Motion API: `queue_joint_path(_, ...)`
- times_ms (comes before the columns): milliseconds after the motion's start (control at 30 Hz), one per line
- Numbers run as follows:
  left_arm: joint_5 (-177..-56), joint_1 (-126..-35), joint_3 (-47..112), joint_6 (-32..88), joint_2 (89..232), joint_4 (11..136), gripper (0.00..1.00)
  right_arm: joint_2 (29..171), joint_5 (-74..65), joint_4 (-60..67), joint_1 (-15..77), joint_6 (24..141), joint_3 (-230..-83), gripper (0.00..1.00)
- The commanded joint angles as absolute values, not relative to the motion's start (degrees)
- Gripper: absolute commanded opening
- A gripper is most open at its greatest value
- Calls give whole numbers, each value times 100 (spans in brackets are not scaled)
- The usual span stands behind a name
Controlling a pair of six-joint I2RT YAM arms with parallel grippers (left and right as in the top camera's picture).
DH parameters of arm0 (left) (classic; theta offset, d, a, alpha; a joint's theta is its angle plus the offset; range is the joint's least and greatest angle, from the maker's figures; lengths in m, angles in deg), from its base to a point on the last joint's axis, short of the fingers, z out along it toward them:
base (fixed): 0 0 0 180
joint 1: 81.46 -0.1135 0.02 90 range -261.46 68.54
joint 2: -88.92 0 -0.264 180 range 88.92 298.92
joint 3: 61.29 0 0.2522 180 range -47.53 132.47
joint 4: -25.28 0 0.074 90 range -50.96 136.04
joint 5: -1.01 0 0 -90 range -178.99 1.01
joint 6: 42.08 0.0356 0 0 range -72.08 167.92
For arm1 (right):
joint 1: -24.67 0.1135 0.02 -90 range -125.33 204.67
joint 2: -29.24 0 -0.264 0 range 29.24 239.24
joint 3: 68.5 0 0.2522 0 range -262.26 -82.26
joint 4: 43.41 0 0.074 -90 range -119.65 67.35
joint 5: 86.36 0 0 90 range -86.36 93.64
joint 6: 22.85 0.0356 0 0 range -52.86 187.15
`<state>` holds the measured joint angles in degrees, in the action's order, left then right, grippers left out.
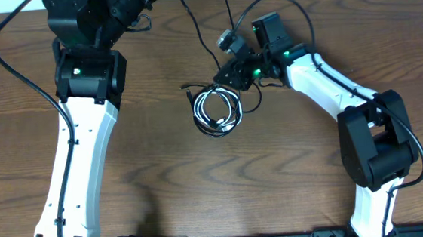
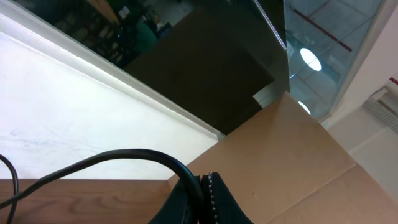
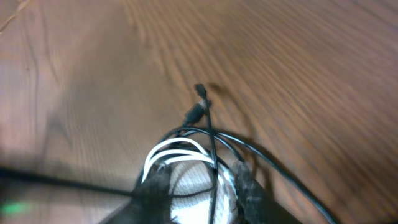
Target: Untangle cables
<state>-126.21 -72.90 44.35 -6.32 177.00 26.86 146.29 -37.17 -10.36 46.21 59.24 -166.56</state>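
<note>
1. My right hand point(image 1: 227, 81) sits low over the dark brown wooden bench point(image 1: 147, 169), at the upper right edge of a small coil that lies near the bench's middle.
2. That coil is the two cables wound together. The thin white cable point(image 1: 215, 107) makes the tight inner loops, and the thin black cable point(image 1: 214, 133) runs around and through them.
3. In my right wrist view, the right hand point(image 3: 204, 191) has its fingers point(image 3: 250, 186) standing apart, one on each side of the coil's near strands. The white cable point(image 3: 177, 149) arches from one finger towards the other. The black cable point(image 3: 273, 163) loops out past the finger on the right of that view. The hand is parted, but I cannot tell whether the fingers press on the strands.
4. A small dark plug point(image 3: 200, 92) sticks out of the coil on its far side and lies on the bench. From overhead the plug point(image 1: 187, 91) is at the coil's upper left.
5. My left hand point(image 2: 202, 199) points away from the bench, towards a brown cardboard box point(image 2: 292, 155). Only its dark tips show at the bottom edge, and they are closed.
6. A thicker black cord point(image 2: 124, 155) arcs leftward from those tips. I cannot tell whether it is gripped.
7. My white left arm point(image 1: 85, 143) is well apart from the coil.
</note>
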Motion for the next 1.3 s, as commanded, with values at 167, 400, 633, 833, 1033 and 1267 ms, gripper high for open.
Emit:
queue_joint_path(167,-12686,-7325,4544,-571,17571,2839,7,14135,-3702,-815,4424,6652,-16627,1)
queue_joint_path(400,-12693,-7443,4544,-579,17571,2990,7,13639,-3700,-741,4431,6626,-16627,31)
queue_joint_path(633,-12697,-7443,4544,-599,17571,2979,7,13884,-3726,-553,4566,6027,-16623,73)
queue_joint_path(833,-12695,-7443,4544,-599,17571,2976,7,14149,-3706,-815,4818,5809,-16623,68)
queue_joint_path(1033,-12717,-7443,4544,-599,17571,2979,7,14590,-3433,-1263,4894,6239,-16623,43)
queue_joint_path(1267,-12715,-7443,4544,-592,17571,2985,7,14509,-3418,-1313,4748,6810,-16638,1)
